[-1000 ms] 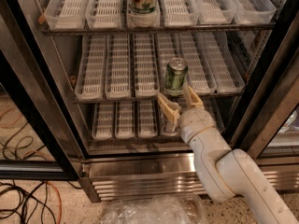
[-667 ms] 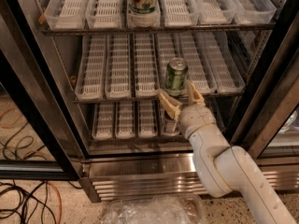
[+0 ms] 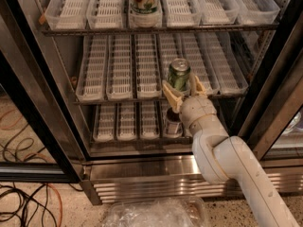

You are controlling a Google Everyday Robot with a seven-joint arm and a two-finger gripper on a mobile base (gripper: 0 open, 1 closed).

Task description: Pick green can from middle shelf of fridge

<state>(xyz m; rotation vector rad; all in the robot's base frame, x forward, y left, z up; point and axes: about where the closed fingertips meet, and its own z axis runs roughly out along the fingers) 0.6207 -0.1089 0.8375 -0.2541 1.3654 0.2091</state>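
Observation:
The green can (image 3: 179, 74) stands upright at the front of a lane tray on the middle shelf (image 3: 118, 70) of the fridge (image 3: 142, 174). Its silver top faces me. My gripper (image 3: 184, 90) is at the shelf's front edge, just below and in front of the can. Its tan fingers (image 3: 171, 95) are spread wide, one on each side of the can's lower part, and do not squeeze it. The white arm runs down to the lower right.
A taller white-green drink container (image 3: 144, 1) stands on the shelf above. A small dark bottle (image 3: 172, 122) sits on the bottom shelf behind my wrist. The black door frame (image 3: 33, 122) is at left. Cables (image 3: 28, 202) and a plastic bag (image 3: 156, 214) lie on the floor.
My gripper has moved slightly up and forward toward the can, so the fingers now straddle its base. The can has not moved.

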